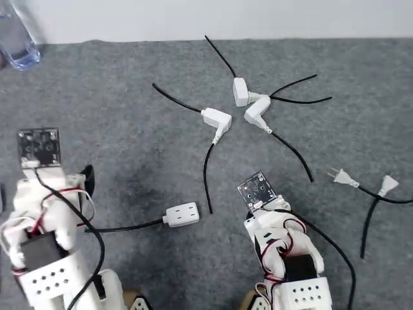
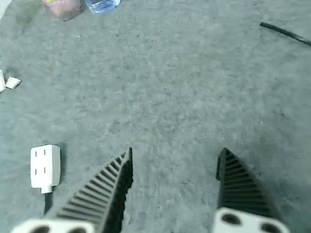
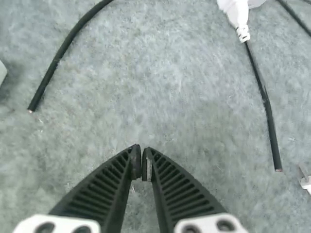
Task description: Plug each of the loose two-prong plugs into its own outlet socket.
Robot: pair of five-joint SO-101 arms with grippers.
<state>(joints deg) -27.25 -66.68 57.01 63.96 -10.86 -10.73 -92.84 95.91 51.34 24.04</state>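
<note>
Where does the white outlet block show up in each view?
High view: outlet block lies low centre, between the two arms.
Left wrist view: another block lies beside the open left gripper, apart from it.
Right wrist view: a pale sliver at the picture's edge may be it; cannot tell.
Shared landmark: clear bottle, high and left wrist views.

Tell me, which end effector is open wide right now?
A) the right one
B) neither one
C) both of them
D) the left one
D: the left end effector shows a wide gap between its two tips, while the right end effector has its tips pressed together.
</note>
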